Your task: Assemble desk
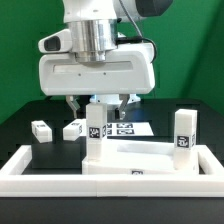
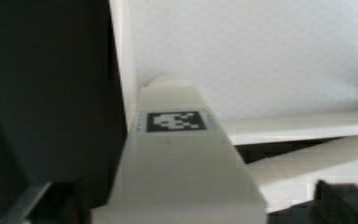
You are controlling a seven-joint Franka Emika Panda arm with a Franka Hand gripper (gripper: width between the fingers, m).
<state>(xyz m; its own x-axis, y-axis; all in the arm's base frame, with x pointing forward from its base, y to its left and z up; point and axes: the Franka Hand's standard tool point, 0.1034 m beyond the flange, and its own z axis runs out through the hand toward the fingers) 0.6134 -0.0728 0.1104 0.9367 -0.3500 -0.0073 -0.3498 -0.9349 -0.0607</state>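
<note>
The upright leg (image 1: 95, 135) looks like smooth white plastic with a soft shine, and its marker (image 2: 176, 121) is a matt black-and-white print. The tabletop (image 1: 150, 153) is the same plain white plastic. The surface (image 1: 15, 125) is matt black. The end effector (image 1: 95, 106) has a glossy white plastic housing under a brushed metal cylinder (image 1: 97, 35). The backdrop (image 1: 20, 50) is matt green

The black table (image 1: 20, 120) is carrying a long low white wall (image 1: 40, 172), which is running along its near edge with the ends turning toward the far edge. The white tabletop (image 1: 150, 158) is lying flat just inside that wall. Toward the exterior view's left, one loose leg (image 1: 40, 128) and a second leg (image 1: 72, 129) are lying apart on their sides. The marker board (image 1: 125, 127) is lying farther back.
</note>
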